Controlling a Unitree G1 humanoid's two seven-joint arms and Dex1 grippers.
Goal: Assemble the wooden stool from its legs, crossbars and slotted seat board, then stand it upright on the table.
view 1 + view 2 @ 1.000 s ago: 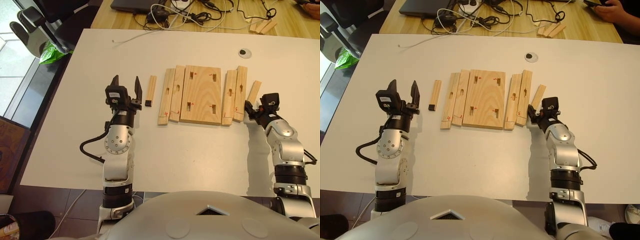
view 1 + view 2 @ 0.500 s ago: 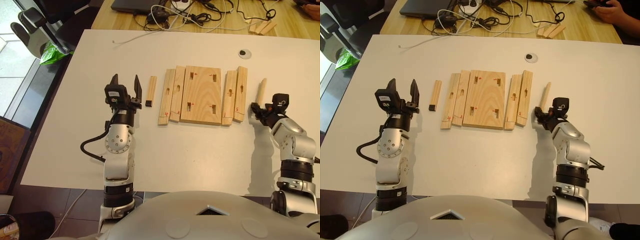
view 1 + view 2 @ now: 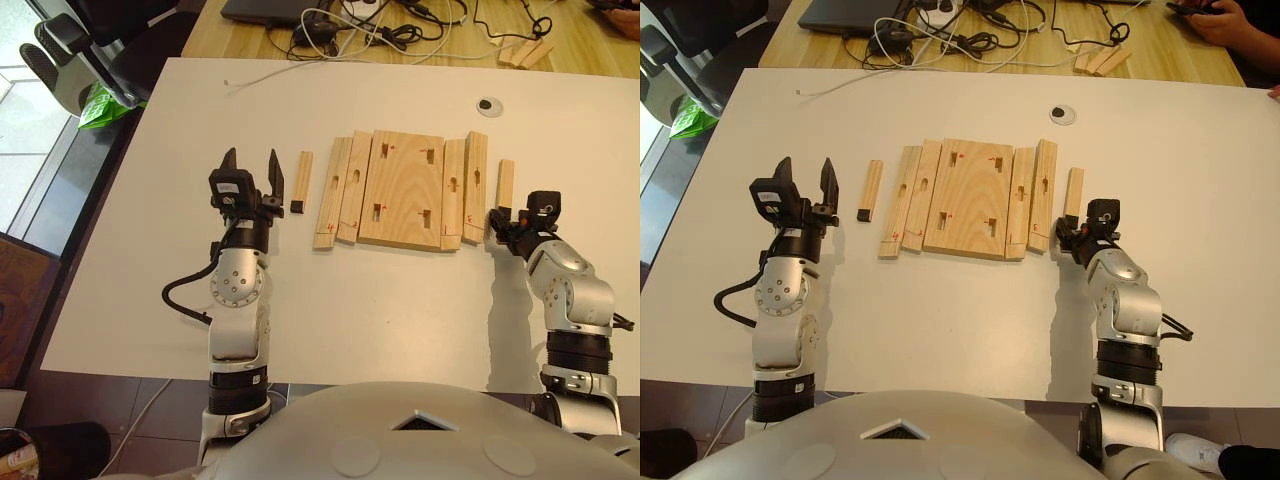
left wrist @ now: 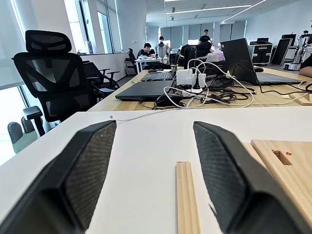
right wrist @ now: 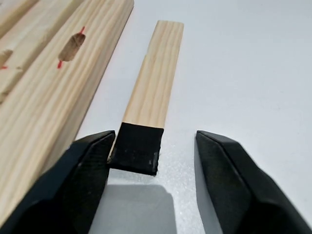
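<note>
On my head feed, the seat board (image 3: 400, 188) lies flat mid-table (image 3: 400, 310), slots up. Two left legs (image 3: 337, 192) lie flat against its left edge and two right legs (image 3: 464, 190) against its right. The left crossbar (image 3: 303, 183) lies apart from the left legs, its black tip toward me. The right crossbar (image 3: 505, 184) lies just beside the outer right leg, parallel to it. My left arm comes up from the near table edge with the forearm running away from me. The left gripper (image 3: 252, 160) points at the far side with its fingers spread wide on nothing, near the left crossbar but off to its left. My right arm bends up from the near edge, and the right gripper (image 3: 497, 218) sits at the near end of the right crossbar. On the left wrist feed, both pads (image 4: 90, 175) stand well apart, with the left crossbar on the tabletop between and beyond them. A laptop (image 4: 151, 90) and cables (image 4: 209, 92) sit on the desk (image 4: 273, 100) behind. On the right wrist feed, the fingers (image 5: 87, 165) are open to either side of the right crossbar's black tip (image 5: 139, 148), not clamped. One finger is at the tip's edge, the other clear of it. I cannot tell whether the near finger touches it.
</note>
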